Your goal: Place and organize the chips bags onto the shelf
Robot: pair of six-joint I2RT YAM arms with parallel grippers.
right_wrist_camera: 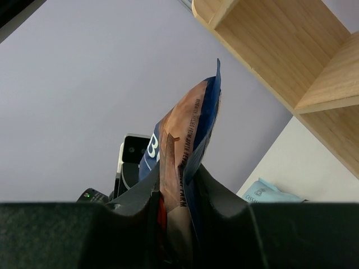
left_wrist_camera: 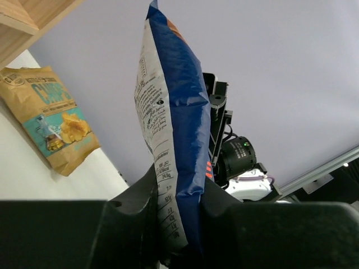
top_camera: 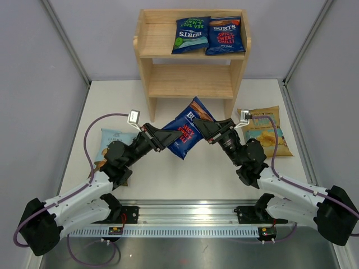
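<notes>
A dark-blue Burts chips bag (top_camera: 188, 130) with a red label hangs above the table in front of the shelf (top_camera: 190, 84), held from both sides. My left gripper (top_camera: 170, 139) is shut on its lower left edge; in the left wrist view the bag (left_wrist_camera: 174, 129) rises edge-on out of the gripper (left_wrist_camera: 176, 224). My right gripper (top_camera: 203, 128) is shut on the bag's right edge, and the right wrist view shows the bag (right_wrist_camera: 188, 134) pinched in that gripper (right_wrist_camera: 176, 218). Two Burts bags lie on the top tier, one green-labelled (top_camera: 190, 35) and one red-labelled (top_camera: 225, 36).
A pale blue bag (top_camera: 112, 143) lies on the table at the left, partly under my left arm. A yellow bag (top_camera: 263, 131) lies at the right beside the shelf's leg. The shelf's lower tier (top_camera: 190, 81) holds nothing. Grey walls close in both sides.
</notes>
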